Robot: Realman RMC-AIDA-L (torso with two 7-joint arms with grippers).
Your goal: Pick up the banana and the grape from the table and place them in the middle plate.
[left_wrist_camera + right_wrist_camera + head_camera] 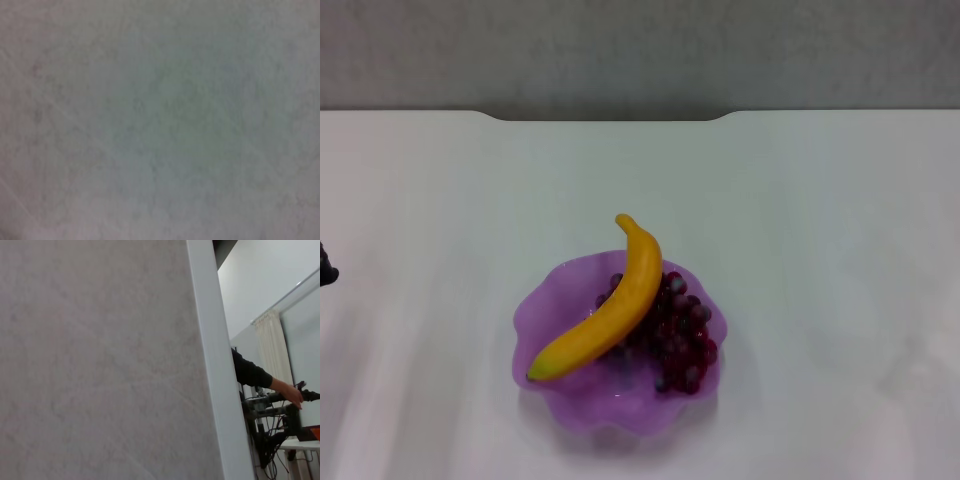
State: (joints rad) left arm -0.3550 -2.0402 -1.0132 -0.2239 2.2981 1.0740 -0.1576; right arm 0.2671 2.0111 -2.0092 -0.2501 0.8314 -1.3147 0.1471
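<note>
— Both fruits placed?
— I see the curved yellow plastic banana [607, 313] lying across the dark red grape bunch [677, 334] inside the translucent purple scalloped plate [549, 306]. Left gripper [326, 266] barely shows; grip unreadable.

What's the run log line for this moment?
banana: in middle plate, across grape | grape: in plate | left gripper: table left edge | right gripper: out of view

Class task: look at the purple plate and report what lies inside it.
The middle plate holds the banana lying diagonally over the grape. The banana covers part of the bunch, so the grapes beneath it cannot be seen.
</note>
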